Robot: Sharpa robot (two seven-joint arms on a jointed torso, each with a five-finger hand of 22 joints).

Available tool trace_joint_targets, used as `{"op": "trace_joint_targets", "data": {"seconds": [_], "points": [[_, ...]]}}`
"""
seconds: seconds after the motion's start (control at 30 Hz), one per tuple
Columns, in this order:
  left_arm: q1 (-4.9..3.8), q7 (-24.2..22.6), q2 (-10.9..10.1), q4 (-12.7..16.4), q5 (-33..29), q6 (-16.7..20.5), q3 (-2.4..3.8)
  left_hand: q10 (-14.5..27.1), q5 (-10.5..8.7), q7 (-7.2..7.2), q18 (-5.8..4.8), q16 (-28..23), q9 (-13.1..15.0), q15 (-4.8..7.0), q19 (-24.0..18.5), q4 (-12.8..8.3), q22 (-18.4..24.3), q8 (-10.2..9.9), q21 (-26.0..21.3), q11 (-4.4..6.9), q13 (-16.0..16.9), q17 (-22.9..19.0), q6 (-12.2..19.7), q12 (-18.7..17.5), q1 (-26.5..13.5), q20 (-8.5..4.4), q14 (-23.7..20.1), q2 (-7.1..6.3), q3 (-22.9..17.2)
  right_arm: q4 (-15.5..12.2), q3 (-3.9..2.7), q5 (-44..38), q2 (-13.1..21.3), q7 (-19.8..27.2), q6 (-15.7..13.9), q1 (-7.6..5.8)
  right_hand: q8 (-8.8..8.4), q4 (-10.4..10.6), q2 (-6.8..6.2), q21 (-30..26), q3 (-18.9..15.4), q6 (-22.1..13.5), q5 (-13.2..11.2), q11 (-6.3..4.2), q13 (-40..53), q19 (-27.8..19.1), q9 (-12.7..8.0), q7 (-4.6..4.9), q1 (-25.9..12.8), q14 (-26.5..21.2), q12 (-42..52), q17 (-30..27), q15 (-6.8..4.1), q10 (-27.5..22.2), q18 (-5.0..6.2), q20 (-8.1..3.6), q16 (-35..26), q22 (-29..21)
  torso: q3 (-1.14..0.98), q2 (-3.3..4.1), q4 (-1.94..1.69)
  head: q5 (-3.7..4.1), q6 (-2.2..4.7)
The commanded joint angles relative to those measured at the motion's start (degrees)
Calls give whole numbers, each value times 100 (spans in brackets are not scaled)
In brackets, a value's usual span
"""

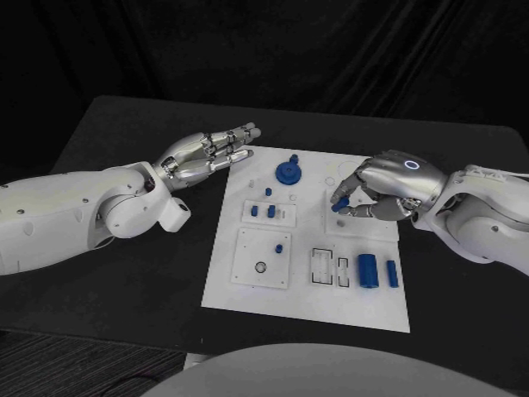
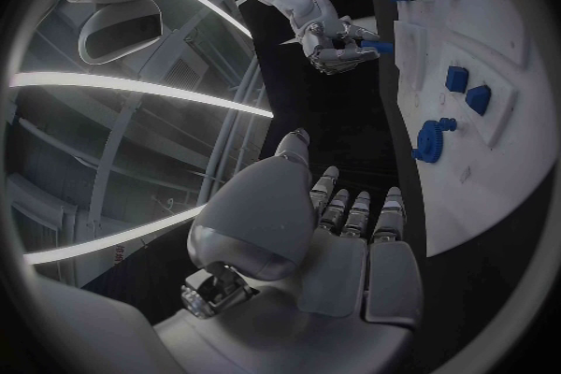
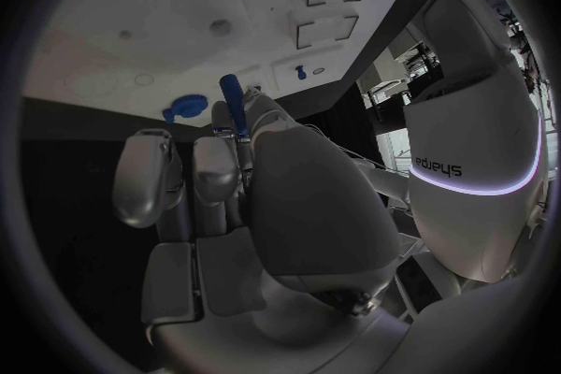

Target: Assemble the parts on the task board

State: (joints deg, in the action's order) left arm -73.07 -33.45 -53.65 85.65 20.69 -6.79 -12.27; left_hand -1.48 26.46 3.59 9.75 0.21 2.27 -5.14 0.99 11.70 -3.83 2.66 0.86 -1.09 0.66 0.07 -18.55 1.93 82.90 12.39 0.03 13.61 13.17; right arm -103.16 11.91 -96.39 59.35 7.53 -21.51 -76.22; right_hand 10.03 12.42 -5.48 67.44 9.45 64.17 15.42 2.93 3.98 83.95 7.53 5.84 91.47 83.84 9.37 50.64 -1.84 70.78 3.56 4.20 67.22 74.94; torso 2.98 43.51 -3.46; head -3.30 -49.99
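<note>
The right robot hand [image 1: 378, 192] pinches a small blue peg [image 1: 339, 202] above the task board [image 1: 312, 298] (mid-tabletop). The left robot hand [image 1: 207, 152] hovers beside the board's far-left corner, fingers extended, holding nothing.

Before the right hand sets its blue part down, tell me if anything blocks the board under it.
Nothing visible does. The right hand pinches a blue part over bare white task board; the blue gear sits apart, toward the left hand.

Head camera looks steeply down on the task board [image 1: 307, 302]. Each wrist camera sits close behind its own hand, facing along the fingers; both share the board beyond them.
</note>
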Motion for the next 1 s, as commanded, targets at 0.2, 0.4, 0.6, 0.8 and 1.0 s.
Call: {"op": "trace_joint_targets", "data": {"seconds": [0.2,0.4,0.6,0.8,1.0], "points": [[14,-62,15,-6,-9,-51,4,-16,-2,22,65,-21,3,48,24,32,38,35,8,-67,4,-7,-29,7,-14,-30,-3,47,-14,-409,-2,185,-65,-106,-107,-293,24,-24,6,-120,66,50,-6,-75,4,55,20,11,110,-2,-1,-39,-51,135,81,-59,-56,928,9,-1,-4,-15,-1],[31,-85,25,-33,-9,-43,4,-16,27,30,69,-21,1,92,18,27,56,34,2,-77,4,-7,-20,7,12,-85,-3,52,-21,-472,-2,68,-431,-53,191,-192,-3,-24,-2,-94,85,16,-13,-61,-5,57,18,25,122,9,-34,1,-46,113,75,-59,-32,935,6,9,-10,-87,-1],[109,-115,49,-65,-9,-46,4,-16,58,35,67,-21,1,106,16,14,61,33,1,-84,5,-7,-20,8,39,-101,-3,69,-39,-258,-3,-53,-1091,9,446,84,-74,-12,-29,-239,258,-32,-555,-44,-8,13,18,44,183,6,-109,-44,-33,115,99,-49,-59,900,2,-5,-17,-139,-1],[145,-136,45,-86,-9,-12,4,-15,70,37,67,-21,0,113,13,9,69,32,-1,-86,4,-7,-12,6,50,-108,-3,79,-48,-23,-3,-85,-1671,55,666,237,-97,-10,-51,-295,292,-51,-608,-42,-7,-3,15,50,186,10,-122,-24,-30,118,110,-46,-47,886,-12,6,-7,-109,-1],[154,-173,63,-85,-9,-2,5,-25,108,42,67,-21,5,121,16,-15,62,40,0,-91,8,-7,-47,18,86,-122,-3,84,-65,195,-4,-189,-1955,76,686,369,-121,-11,-69,-358,318,-75,-639,-37,-5,-21,9,59,188,10,-130,-30,-26,122,121,-44,-50,870,4,4,-7,-93,-1]]}}
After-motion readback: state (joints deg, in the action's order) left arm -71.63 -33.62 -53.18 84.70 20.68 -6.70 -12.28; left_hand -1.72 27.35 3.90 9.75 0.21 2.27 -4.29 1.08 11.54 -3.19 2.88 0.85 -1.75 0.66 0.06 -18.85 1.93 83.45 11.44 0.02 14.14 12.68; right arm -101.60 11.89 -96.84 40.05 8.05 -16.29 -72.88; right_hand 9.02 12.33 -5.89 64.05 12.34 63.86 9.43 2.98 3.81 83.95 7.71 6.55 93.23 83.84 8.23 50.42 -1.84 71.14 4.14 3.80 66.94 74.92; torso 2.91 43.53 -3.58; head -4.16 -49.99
